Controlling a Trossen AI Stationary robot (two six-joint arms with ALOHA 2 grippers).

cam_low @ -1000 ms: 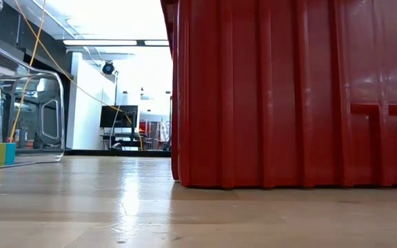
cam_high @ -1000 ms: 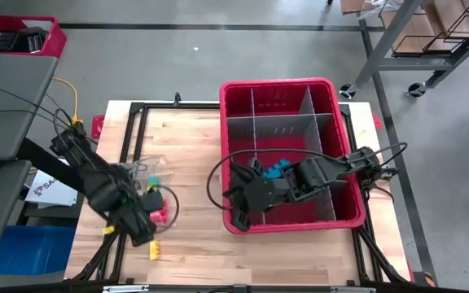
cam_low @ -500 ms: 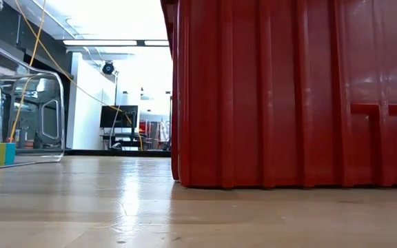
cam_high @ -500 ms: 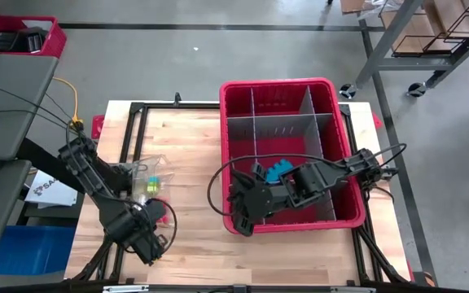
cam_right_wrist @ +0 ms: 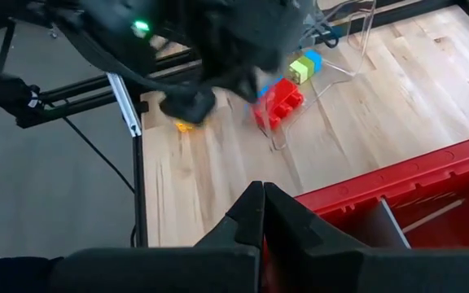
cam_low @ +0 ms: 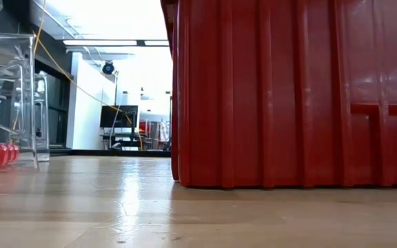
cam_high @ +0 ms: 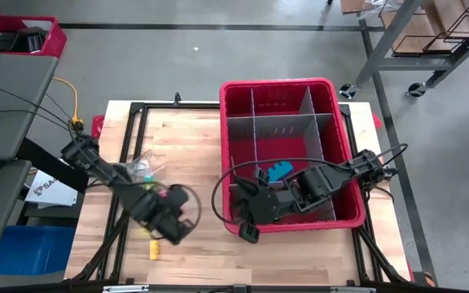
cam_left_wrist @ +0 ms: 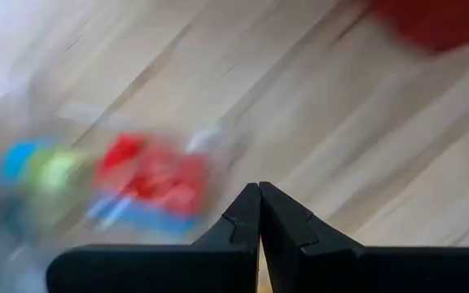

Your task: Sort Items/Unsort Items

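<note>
Red block (cam_right_wrist: pixel 279 102) lies just beyond left fingers (cam_left_wrist: pixel 259 213).

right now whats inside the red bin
In the red bin, grey dividers split it into compartments. Blue pieces lie in a front one. The back compartments look bare. The right arm hangs over the front row, hiding part of the floor there.

Bare table (cam_high: pixel 198 146) lies open between the bin (cam_high: pixel 279 85) and the clear holder (cam_high: pixel 141 163). Near the bin's front corner, the left arm (cam_high: pixel 157 212) and red block (cam_right_wrist: pixel 279 104) crowd the way.
</note>
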